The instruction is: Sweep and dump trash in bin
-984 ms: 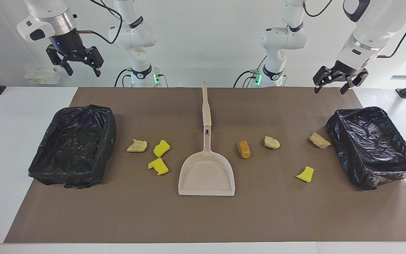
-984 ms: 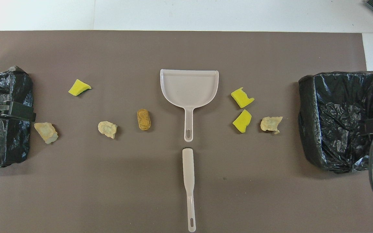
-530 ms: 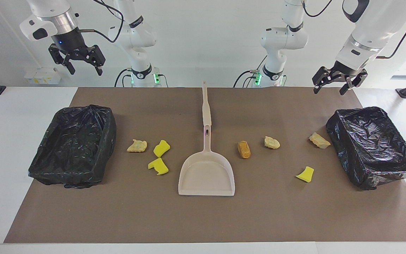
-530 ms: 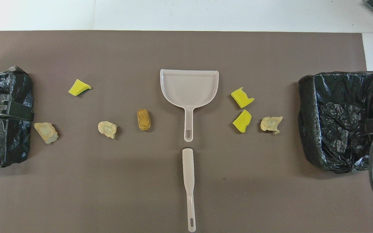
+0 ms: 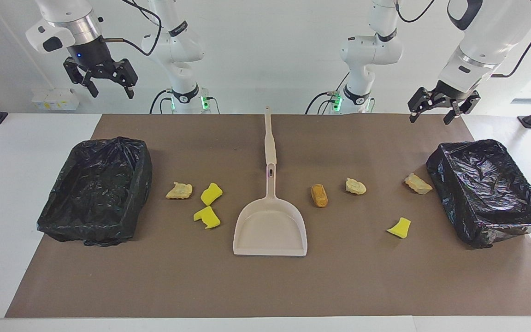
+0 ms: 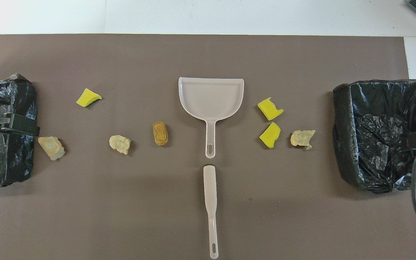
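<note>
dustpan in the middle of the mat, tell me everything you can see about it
The dustpan is beige and looks like smooth plastic: a shallow flat scoop with a low raised rim, and a slim handle with a slot hole near its end. It lies flat on the brown mat, empty, its handle pointing toward the robots and its straight open lip away from them. The handle's end almost meets a separate beige stick tool in line with it. No trash piece touches it, and neither pincer is near.
</note>
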Robot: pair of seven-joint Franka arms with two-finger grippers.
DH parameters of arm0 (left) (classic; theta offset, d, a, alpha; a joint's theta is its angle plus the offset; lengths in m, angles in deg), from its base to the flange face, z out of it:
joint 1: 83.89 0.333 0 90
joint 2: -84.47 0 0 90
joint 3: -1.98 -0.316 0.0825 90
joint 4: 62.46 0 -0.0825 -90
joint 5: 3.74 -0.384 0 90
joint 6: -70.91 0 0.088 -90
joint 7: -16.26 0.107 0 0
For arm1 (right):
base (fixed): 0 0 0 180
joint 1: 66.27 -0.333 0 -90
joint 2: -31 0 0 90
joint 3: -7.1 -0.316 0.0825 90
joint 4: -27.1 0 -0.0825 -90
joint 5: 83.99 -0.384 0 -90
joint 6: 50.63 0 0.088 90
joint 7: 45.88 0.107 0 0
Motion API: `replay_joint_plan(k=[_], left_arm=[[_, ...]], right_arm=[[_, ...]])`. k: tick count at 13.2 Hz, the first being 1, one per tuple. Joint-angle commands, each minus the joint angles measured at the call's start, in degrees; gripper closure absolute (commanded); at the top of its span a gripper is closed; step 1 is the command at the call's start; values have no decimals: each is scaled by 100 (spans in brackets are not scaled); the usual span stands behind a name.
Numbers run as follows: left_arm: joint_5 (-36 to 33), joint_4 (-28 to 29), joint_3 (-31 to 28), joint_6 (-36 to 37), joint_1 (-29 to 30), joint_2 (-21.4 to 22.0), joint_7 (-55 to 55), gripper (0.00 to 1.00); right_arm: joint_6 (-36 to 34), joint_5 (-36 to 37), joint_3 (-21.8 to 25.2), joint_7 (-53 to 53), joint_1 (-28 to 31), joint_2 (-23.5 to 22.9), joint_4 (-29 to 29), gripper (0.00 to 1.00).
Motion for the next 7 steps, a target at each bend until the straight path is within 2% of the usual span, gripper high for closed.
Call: replay_joint_plan(k=[1, 7], left_arm=[[65, 266, -56, -54, -142, 142, 30, 0], [337, 1242, -47, -835, -642, 581, 21, 0]], right_arm=[[22, -135, 3, -38, 27, 92, 72, 0], [22, -135, 3, -38, 27, 92, 80, 0]])
